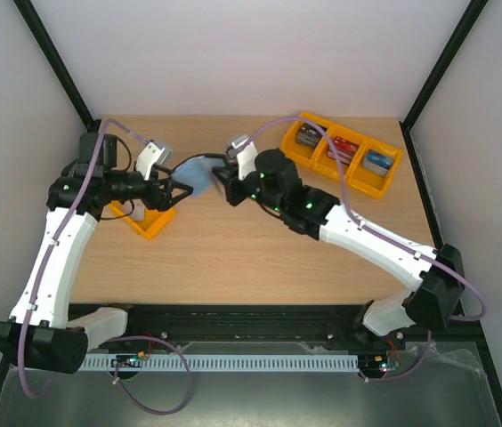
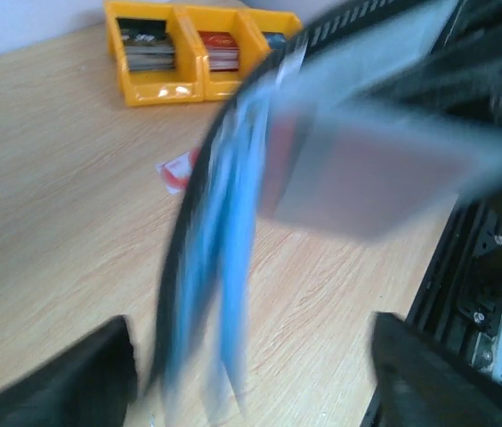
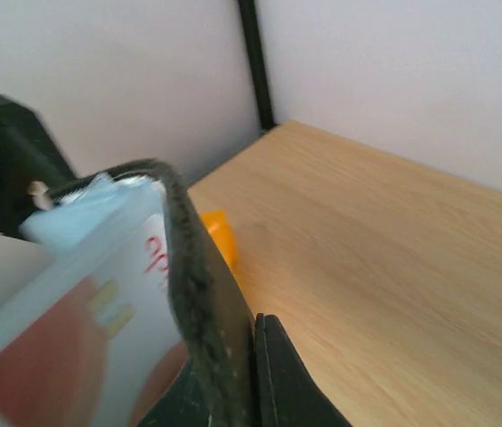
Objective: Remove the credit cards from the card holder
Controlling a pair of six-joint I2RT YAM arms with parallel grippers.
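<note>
The black card holder (image 1: 199, 169) hangs open above the table between my two grippers, its grey-blue inside facing up. My right gripper (image 1: 222, 175) is shut on its black cover (image 3: 193, 267), and the right wrist view shows the cover pinched edge-on between the jaws (image 3: 253, 329). A pale credit card (image 3: 82, 329) with red marks sits in the clear pocket. My left gripper (image 1: 178, 191) is open; its fingers stand wide apart on either side of the blurred blue pocket leaves (image 2: 224, 249), without gripping them. Another pale red-marked card (image 2: 177, 169) lies on the table.
A yellow three-part tray (image 1: 365, 187) with stacks of dark, red and blue cards stands at the back right, also seen far off in the left wrist view (image 2: 166, 89). A small yellow tray (image 1: 149, 222) sits below my left gripper. Black frame posts flank the table.
</note>
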